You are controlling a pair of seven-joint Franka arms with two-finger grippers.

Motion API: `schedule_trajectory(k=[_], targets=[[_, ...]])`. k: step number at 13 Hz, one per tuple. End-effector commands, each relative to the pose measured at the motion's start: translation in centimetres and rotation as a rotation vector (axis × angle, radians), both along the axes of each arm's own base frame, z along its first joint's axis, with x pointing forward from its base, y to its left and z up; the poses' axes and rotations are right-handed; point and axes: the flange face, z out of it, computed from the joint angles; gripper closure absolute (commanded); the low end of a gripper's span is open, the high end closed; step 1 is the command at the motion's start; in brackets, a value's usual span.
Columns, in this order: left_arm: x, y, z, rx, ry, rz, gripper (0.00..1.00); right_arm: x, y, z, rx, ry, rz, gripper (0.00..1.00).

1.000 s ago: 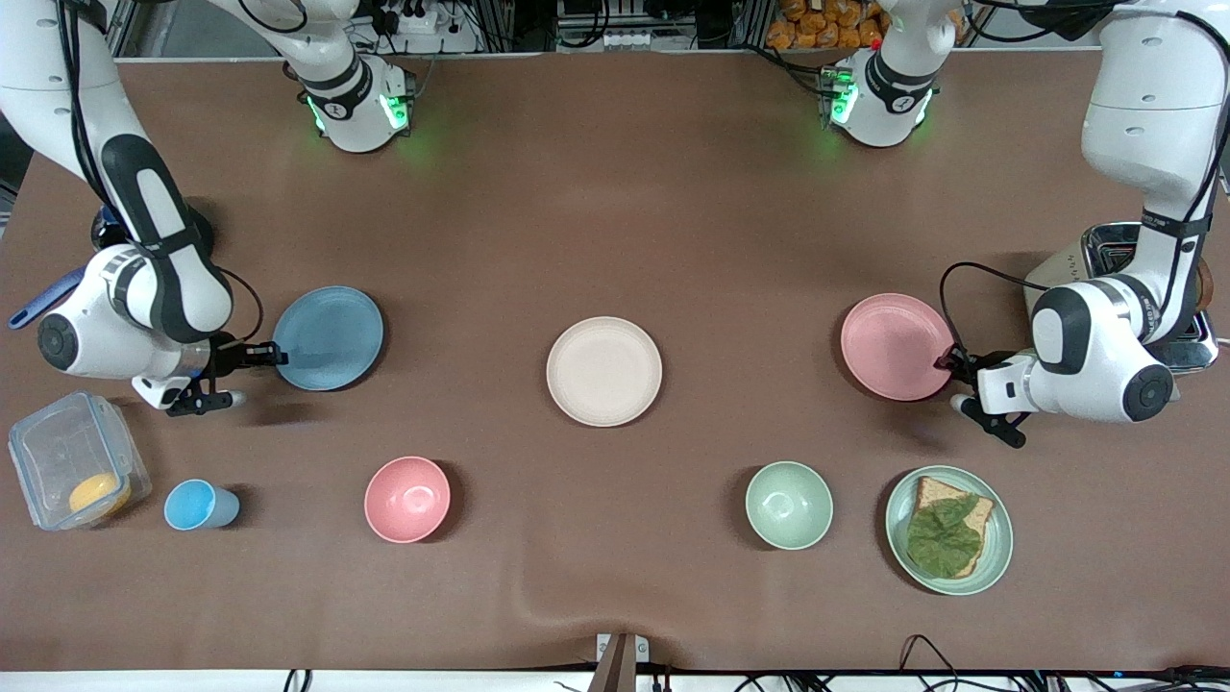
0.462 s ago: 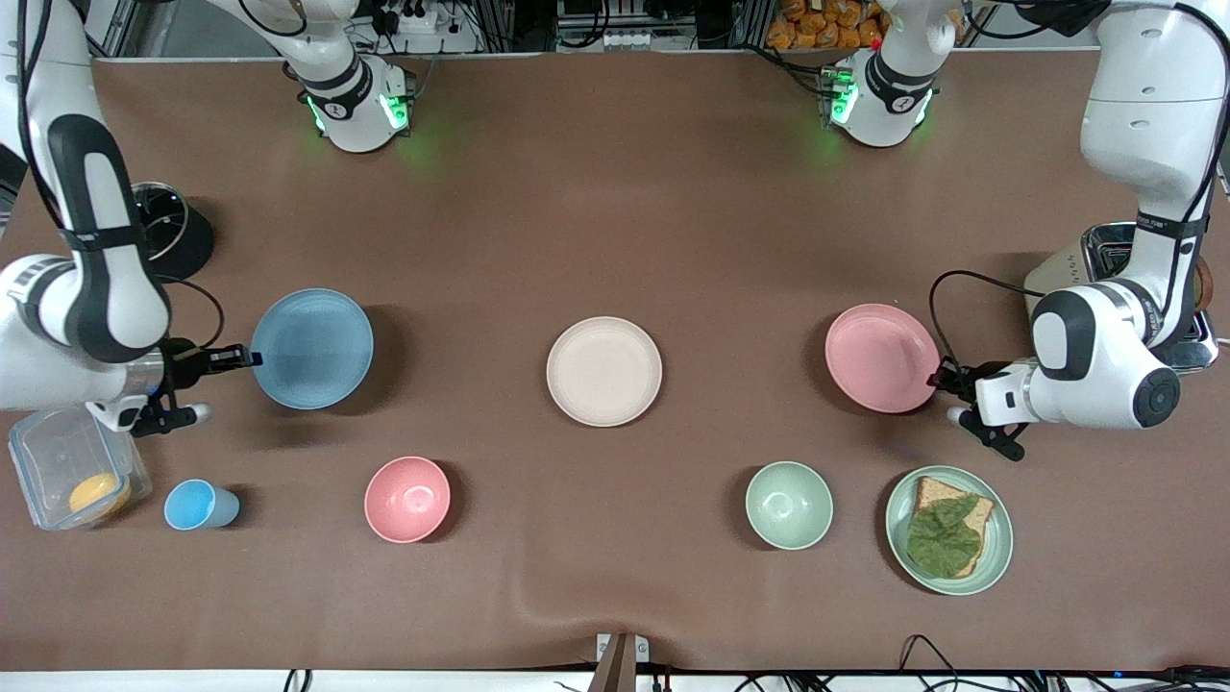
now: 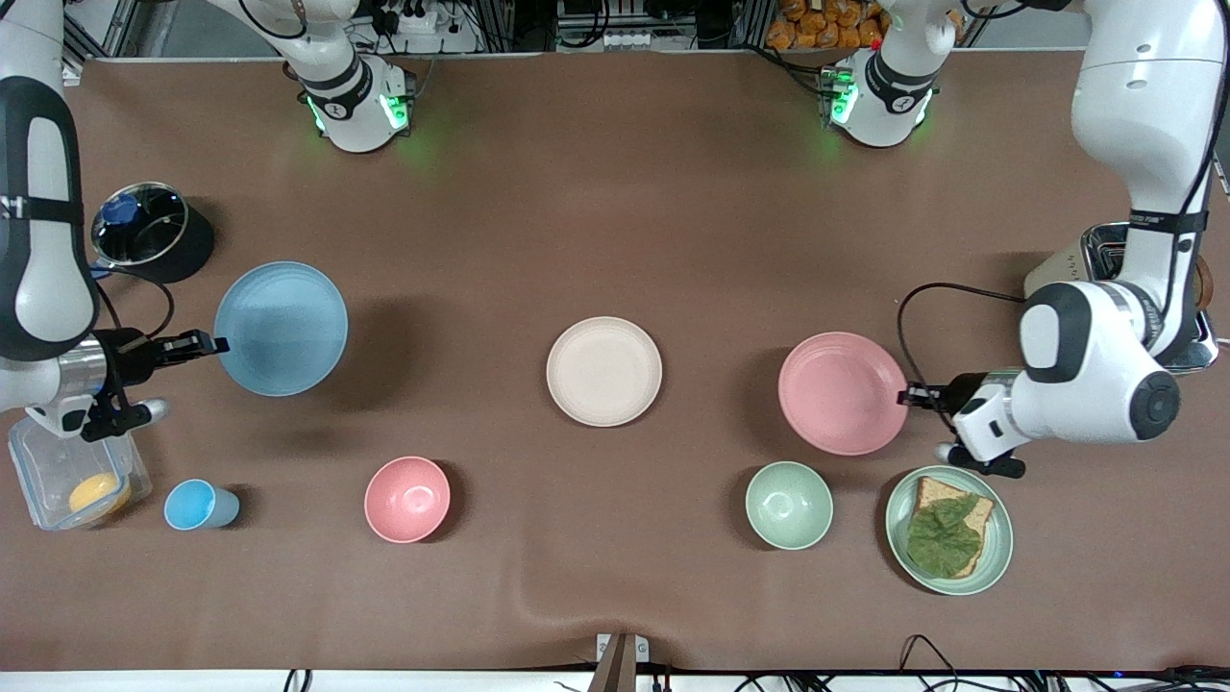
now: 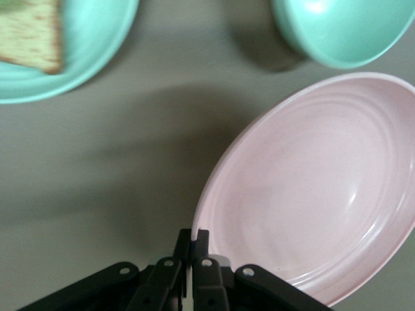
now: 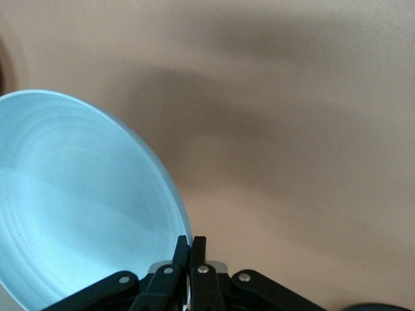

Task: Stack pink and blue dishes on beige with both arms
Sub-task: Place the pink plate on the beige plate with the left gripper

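The beige plate [image 3: 603,371] lies flat at the table's middle. My right gripper [image 3: 213,343] is shut on the rim of the blue plate [image 3: 281,328], holding it up in the air over the table toward the right arm's end; the right wrist view shows the blue plate [image 5: 78,201] pinched at my right gripper [image 5: 191,243]. My left gripper [image 3: 907,396] is shut on the rim of the pink plate [image 3: 842,392], lifted over the table beside the beige plate; in the left wrist view the pink plate [image 4: 311,188] fills the space past my left gripper [image 4: 192,234].
A pink bowl [image 3: 407,499], a blue cup [image 3: 198,505] and a clear box [image 3: 67,476] sit nearer the camera. A green bowl [image 3: 789,505] and a green plate with bread [image 3: 949,530] lie below the pink plate. A black pot [image 3: 152,233] and a toaster [image 3: 1115,252] stand at the ends.
Both plates have risen off the table. The blue plate moved toward the right arm's end as that arm pulled back. The pink plate moved toward the beige plate and the camera.
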Motion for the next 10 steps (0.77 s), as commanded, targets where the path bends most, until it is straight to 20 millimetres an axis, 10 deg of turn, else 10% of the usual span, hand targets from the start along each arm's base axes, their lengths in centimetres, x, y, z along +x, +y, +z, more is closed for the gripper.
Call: schedule_trajectory(k=[1,5,10], targets=[[0.9,-8.3,2.4,0.027,0.018,0.116,1.00,0.4,0.8,0.5,-0.012,0.009,0.027,1.00],[-0.6,-21.3,1.9,0.042,-0.010,0.170,1.00,0.5,1.1,0.5,-0.014,0.010,0.027,1.00],[-5.5,-31.9,-2.3,0.038,-0.029,0.069,1.00,0.5,1.4,0.3,-0.014,0.014,0.032,1.00]])
